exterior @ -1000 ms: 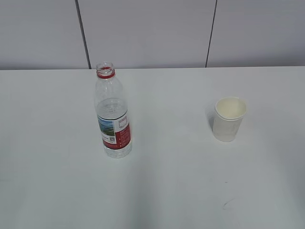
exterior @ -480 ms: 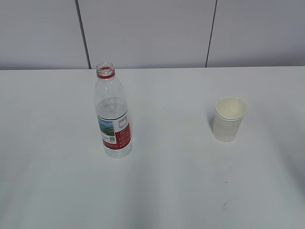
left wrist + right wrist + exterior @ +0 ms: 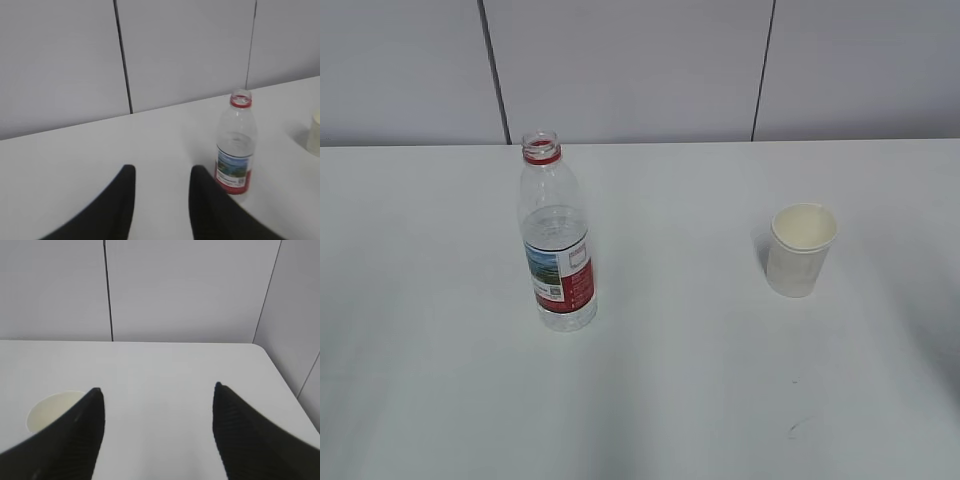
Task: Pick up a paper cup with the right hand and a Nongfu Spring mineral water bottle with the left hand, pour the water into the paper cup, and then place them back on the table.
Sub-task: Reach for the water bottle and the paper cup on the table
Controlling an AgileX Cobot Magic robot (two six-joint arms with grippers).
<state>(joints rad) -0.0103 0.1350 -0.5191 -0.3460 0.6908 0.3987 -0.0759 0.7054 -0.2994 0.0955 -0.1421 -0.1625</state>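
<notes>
Bottle (image 3: 557, 250) upright, mouth up, paper cup (image 3: 800, 249) upright, both hands' fingers (image 3: 117, 210) spread, empty.

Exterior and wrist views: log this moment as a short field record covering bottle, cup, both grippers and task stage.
bottle: Nongfu Spring mineral water bottle upright on the table, uncapped, partly filled with water
cup: paper cup upright, to the bottle's right, apart from it
left gripper: left hand open, empty, bottle ahead to its right
right gripper: right hand wide open, empty, cup beside its left finger
contact: none visible
arms in exterior view: not seen
task stage: nothing picked up yet
</notes>
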